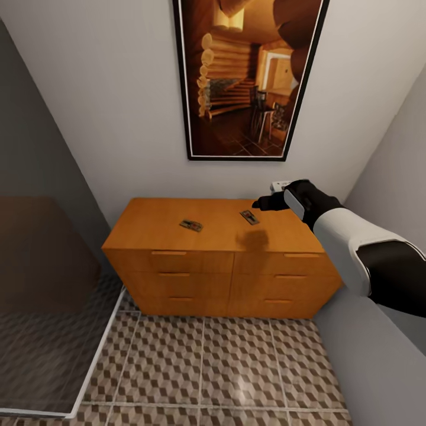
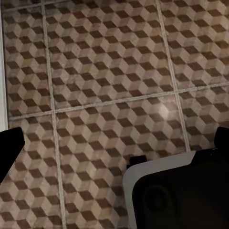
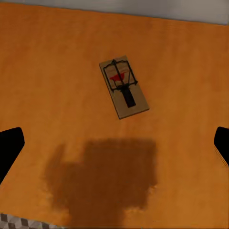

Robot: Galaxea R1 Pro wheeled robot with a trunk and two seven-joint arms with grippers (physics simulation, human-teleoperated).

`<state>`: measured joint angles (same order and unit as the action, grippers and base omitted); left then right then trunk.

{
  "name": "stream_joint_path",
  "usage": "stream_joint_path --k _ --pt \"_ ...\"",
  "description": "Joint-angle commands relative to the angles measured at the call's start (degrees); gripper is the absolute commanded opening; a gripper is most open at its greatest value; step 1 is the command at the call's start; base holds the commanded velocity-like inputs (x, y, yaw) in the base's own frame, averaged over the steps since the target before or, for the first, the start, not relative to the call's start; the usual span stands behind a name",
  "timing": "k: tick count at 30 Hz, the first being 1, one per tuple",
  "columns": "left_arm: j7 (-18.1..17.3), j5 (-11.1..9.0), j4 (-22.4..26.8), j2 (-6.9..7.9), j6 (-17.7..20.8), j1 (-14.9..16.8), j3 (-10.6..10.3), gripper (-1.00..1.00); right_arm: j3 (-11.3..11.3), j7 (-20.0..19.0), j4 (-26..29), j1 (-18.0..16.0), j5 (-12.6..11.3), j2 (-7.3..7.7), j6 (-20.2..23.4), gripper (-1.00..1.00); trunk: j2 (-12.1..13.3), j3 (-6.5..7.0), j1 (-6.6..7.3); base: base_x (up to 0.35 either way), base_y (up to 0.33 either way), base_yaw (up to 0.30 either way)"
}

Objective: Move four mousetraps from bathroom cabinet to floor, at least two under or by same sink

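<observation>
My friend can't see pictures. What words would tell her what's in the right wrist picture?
A small wooden mousetrap with dark wire and a red spot lies flat on the orange-brown cabinet top. The right gripper's two black fingertips sit wide apart at the picture's edges, and a dark shadow falls on the wood near the trap.

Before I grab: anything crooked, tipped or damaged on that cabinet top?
Nothing damaged. Two mousetraps lie flat on the cabinet: one near the middle, one by the right gripper. Both sit skewed to its edges. The dark patch is the gripper's shadow.
</observation>
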<state>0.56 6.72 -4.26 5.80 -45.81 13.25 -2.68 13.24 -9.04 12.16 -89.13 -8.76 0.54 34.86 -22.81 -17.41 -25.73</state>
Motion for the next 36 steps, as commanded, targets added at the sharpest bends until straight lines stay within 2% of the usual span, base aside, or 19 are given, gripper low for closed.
stream_joint_path --k 1,13,22,36 --pt "0.1 0.0 -0.2 0.00 -0.3 0.1 -0.2 1.00 0.5 0.0 0.1 0.2 -0.4 0.11 0.2 1.00 -0.1 -0.10 -0.05 0.202 0.000 0.000" --pt "0.1 0.0 -0.2 0.00 -0.3 0.1 -0.2 1.00 0.5 -0.4 0.1 2.1 1.1 0.25 -1.1 1.00 -0.1 -0.10 -0.05 0.079 0.000 0.000" --pt "0.1 0.0 -0.2 0.00 -0.3 0.1 -0.3 1.00 0.5 -3.3 0.1 4.7 1.5 0.56 -2.5 1.00 -0.1 -0.10 -0.05 0.005 0.000 0.000" --pt "0.1 0.0 -0.2 0.00 -0.3 0.1 -0.3 1.00 0.5 -6.0 0.1 5.2 1.6 1.43 -3.7 1.00 -0.1 -0.10 -0.05 0.000 0.000 0.000"
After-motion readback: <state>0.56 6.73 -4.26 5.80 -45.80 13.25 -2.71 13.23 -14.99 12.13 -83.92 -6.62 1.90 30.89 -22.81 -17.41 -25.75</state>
